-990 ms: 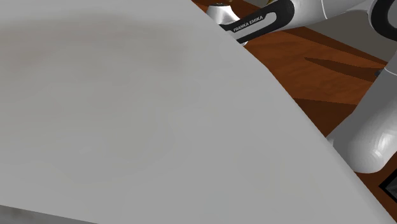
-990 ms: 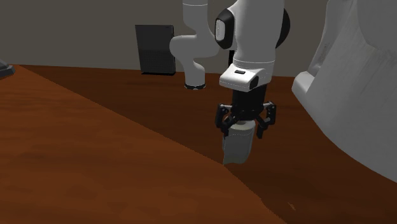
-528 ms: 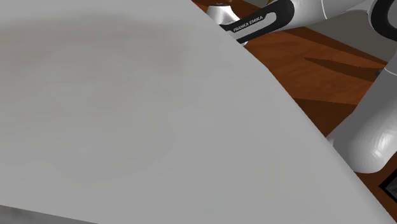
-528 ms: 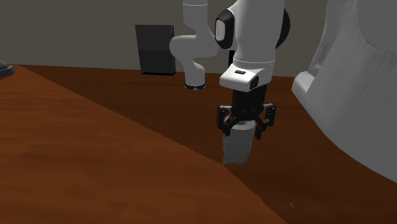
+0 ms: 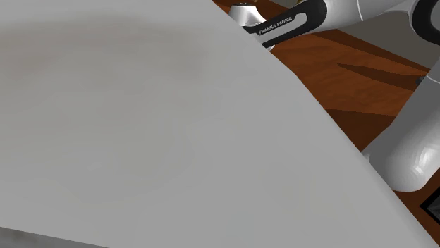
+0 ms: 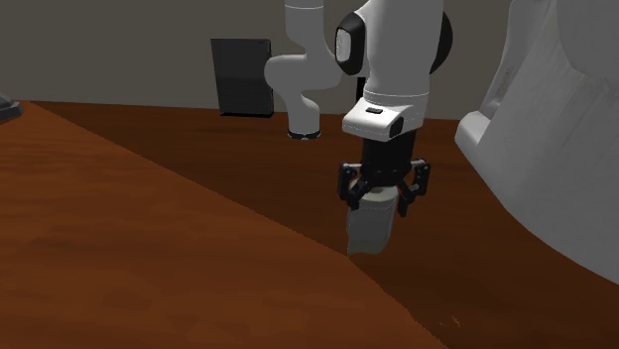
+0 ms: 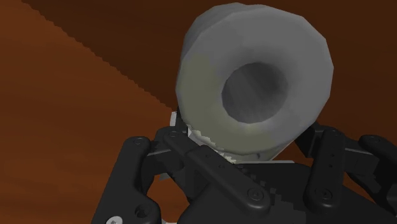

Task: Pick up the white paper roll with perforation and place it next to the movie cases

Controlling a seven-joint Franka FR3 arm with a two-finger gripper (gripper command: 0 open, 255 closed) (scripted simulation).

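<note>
My black gripper points straight down over the brown wooden table and is shut on the top end of a pale grey paper roll. The roll hangs upright, with its lower end at or just above the tabletop. In the wrist view the roll shows end-on, hollow core towards the camera, clasped between the fingers of the gripper. In the shoulder view a white arm link with black lettering crosses the top.
A big pale grey surface blocks most of the shoulder view. A large white object stands close to the roll on the second exterior view's right. A dark box stands at the back by the wall.
The gripper and the roll in it have stayed at about the same height. Nothing else has visibly moved either.
</note>
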